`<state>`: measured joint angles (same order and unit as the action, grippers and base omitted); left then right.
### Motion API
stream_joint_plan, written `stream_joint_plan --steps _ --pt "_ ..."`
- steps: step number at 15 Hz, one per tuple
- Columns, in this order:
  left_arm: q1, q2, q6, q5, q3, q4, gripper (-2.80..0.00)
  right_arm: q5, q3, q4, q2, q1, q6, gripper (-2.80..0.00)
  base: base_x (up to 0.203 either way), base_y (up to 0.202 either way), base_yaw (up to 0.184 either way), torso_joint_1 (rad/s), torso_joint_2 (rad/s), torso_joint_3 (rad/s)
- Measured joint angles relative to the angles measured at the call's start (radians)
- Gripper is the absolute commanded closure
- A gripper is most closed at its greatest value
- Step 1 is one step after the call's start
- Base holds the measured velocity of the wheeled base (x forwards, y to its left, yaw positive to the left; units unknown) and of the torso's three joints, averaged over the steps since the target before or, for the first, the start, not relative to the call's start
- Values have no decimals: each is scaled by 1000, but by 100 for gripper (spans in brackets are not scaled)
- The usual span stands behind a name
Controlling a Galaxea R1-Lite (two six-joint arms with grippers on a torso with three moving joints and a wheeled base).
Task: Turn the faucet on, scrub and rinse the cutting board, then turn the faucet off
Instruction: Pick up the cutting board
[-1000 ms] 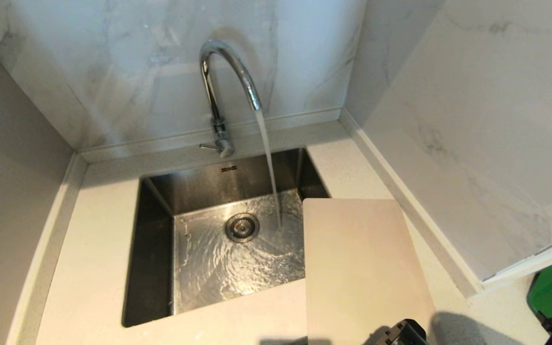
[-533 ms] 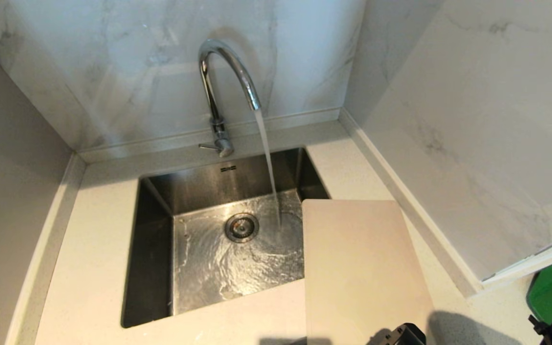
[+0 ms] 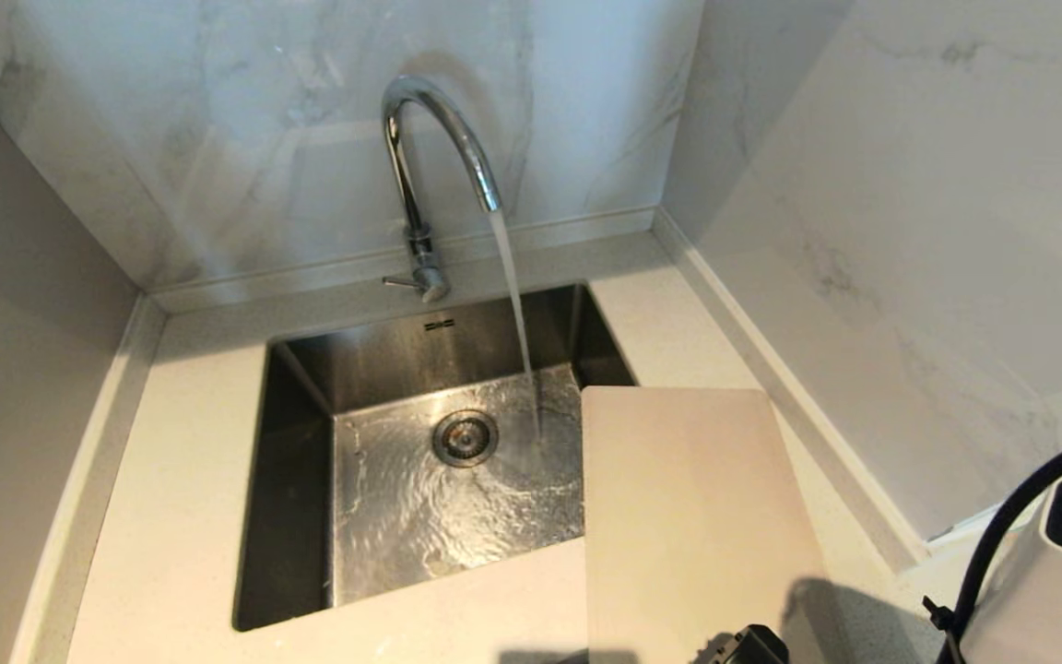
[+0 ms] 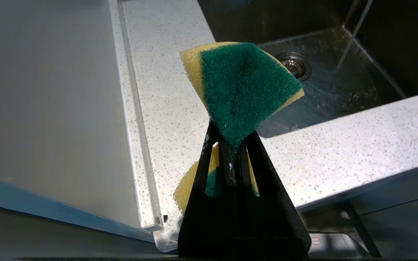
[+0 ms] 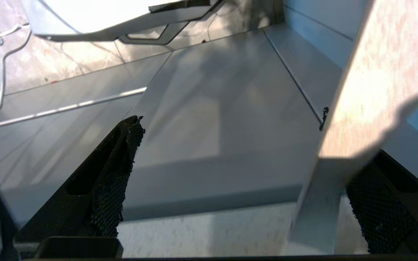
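Water runs from the faucet (image 3: 439,138) as the right gripper (image 5: 238,188), jaws spread wide, straddles the cutting board's (image 3: 697,516) near edge; board runs lengthwise away over the bench (image 3: 171,516). Left gripper (image 4: 236,152) clamps a sponge (image 4: 241,87).

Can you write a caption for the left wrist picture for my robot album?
The left claw pinches a green-and-yellow sponge beside the sink.

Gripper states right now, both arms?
Left tool: shut on the green-and-yellow sponge.
Right tool: open, the cutting board edge between its fingers, not clamped.
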<state>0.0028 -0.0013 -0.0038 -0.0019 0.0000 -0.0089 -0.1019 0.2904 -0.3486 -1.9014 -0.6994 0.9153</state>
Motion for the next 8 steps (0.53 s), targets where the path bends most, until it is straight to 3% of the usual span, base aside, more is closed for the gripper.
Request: stream_joint_plan --steps 6,8 --pt "0 0 0 1 0 0 0 -20 -59 -251 -144 0 23 -280 0 0 0 0 0 0" --pt "0 0 0 0 0 0 0 -52 -75 -262 -167 0 40 -280 0 0 0 0 0 0"
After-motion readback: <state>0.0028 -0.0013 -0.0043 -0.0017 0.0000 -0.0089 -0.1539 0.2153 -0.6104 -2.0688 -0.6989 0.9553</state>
